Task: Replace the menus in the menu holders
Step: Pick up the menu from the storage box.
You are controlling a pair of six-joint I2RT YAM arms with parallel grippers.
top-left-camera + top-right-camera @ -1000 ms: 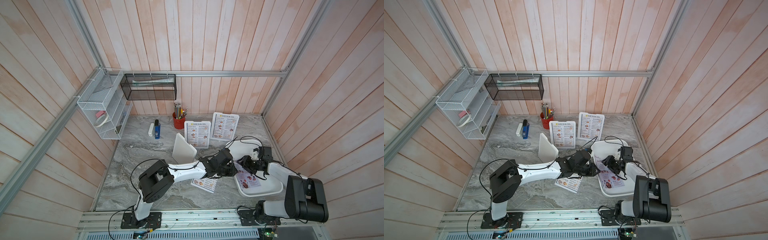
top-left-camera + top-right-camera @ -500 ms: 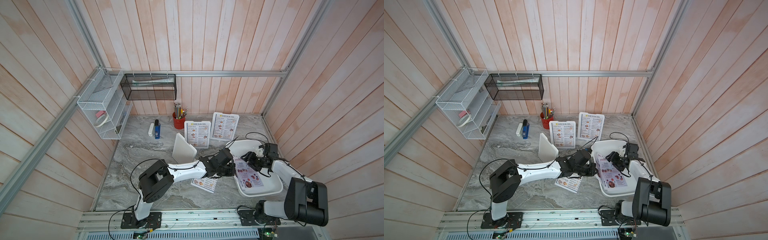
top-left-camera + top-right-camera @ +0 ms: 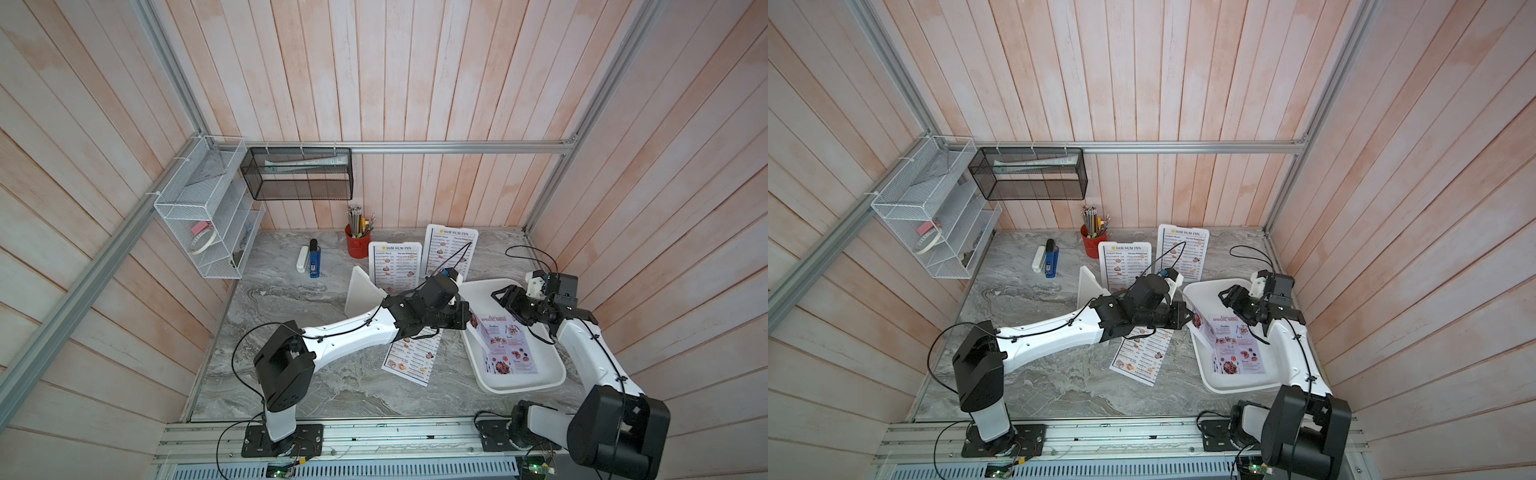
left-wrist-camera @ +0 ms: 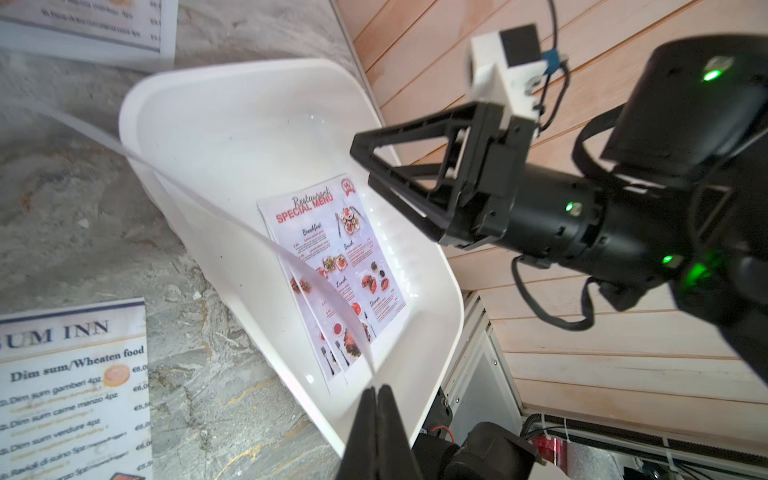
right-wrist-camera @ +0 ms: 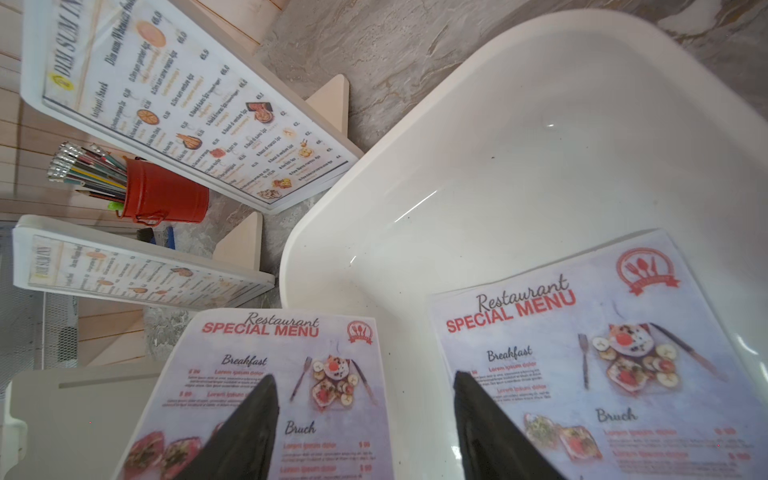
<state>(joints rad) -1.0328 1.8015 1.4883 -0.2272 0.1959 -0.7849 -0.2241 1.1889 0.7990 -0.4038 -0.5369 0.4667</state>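
My left gripper [image 4: 376,390] is shut on one edge of a pale lilac SPECIAL MENU sheet [image 4: 232,216], which curves up over the left rim of the white tray [image 3: 519,388]. The same held sheet [image 3: 478,334] shows in a top view. More lilac menus [image 3: 509,349] lie flat in the tray. My right gripper [image 5: 363,376] hangs open above the tray's far end, holding nothing. Two menu holders [image 3: 395,266] [image 3: 451,253] stand upright with DIM SUM INN menus in them. A third holder [image 3: 361,293] stands empty. One DIM SUM INN sheet [image 3: 409,359] lies on the table under my left arm.
A red pencil cup [image 3: 357,245], a blue stapler [image 3: 314,259] and a small white block [image 3: 302,258] stand at the back. A white wire shelf [image 3: 203,216] and a black mesh basket [image 3: 297,174] hang on the walls. The right wall is close behind my right arm.
My left gripper has shut on the lilac sheet's edge. My right gripper has opened wider and risen from the sheet.
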